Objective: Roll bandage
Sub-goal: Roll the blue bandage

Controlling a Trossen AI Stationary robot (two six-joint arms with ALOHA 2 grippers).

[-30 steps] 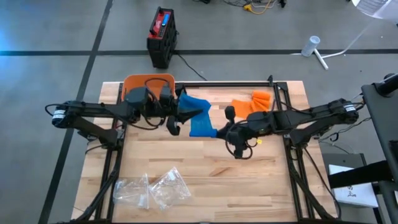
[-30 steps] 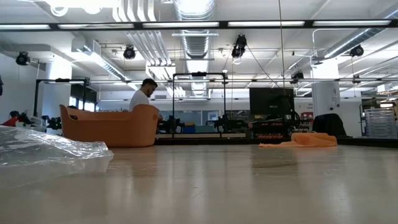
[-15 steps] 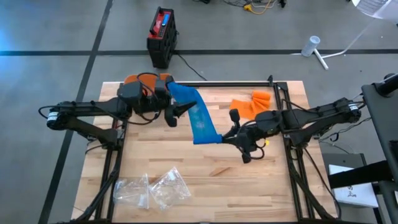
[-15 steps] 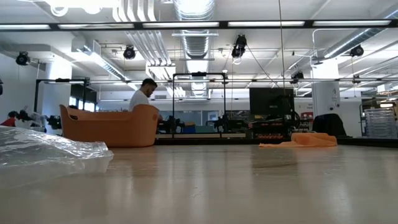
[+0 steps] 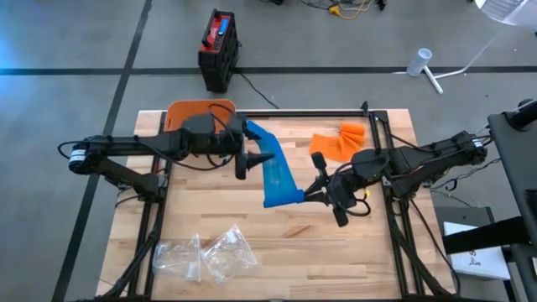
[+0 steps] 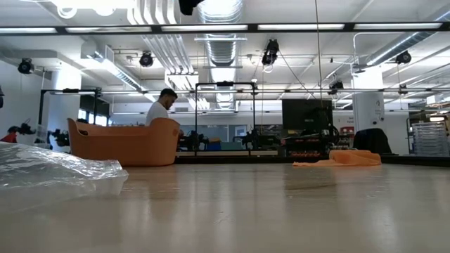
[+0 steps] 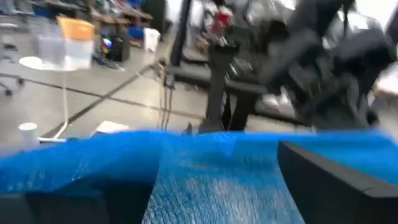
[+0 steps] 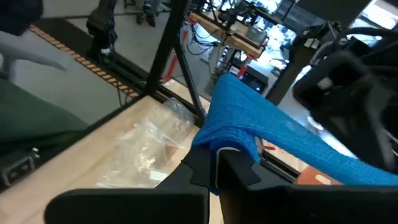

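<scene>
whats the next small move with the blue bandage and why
Probably move the left gripper clear of the blue bandage. Its jaws stand open at the strip's upper end, while the right gripper is shut on the lower end, so only one end is held.

Blue bandage (image 5: 273, 172), orange basket (image 5: 180, 113), orange cloth (image 5: 336, 140).

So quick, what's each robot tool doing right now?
Left tool: fingers open, with the blue bandage lying between them.
Right tool: shut on the blue bandage's other end.
</scene>
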